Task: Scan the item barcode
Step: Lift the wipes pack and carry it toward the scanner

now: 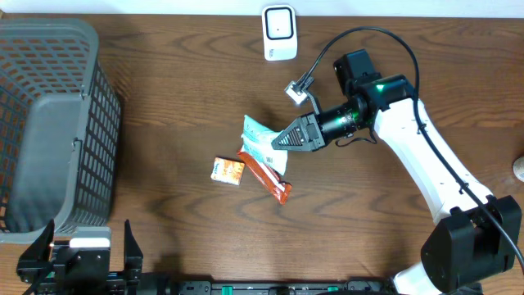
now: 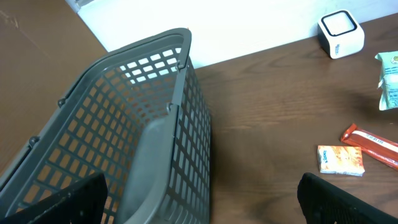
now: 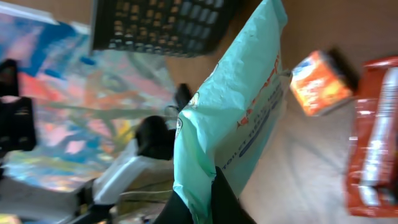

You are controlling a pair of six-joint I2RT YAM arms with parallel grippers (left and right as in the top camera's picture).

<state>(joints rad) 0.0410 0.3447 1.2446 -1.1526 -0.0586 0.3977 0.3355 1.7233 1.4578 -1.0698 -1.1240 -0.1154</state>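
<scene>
My right gripper [image 1: 279, 141] [image 3: 208, 186] is shut on one edge of a mint-green packet [image 1: 260, 139] [image 3: 236, 118], lifted over the middle of the table and seen again in the left wrist view [image 2: 388, 78]. No barcode shows on it. The white scanner [image 1: 279, 33] [image 2: 341, 34] stands at the table's far edge, well apart from the packet. My left gripper [image 2: 202, 208] [image 1: 82, 254] is open and empty at the near left, beside the basket.
A grey mesh basket [image 1: 49, 123] [image 2: 124, 124] fills the left side. A small orange packet [image 1: 228, 170] [image 2: 341, 159] [image 3: 317, 81] and a red bar wrapper [image 1: 266, 176] [image 2: 373, 142] [image 3: 373, 155] lie just below the held packet.
</scene>
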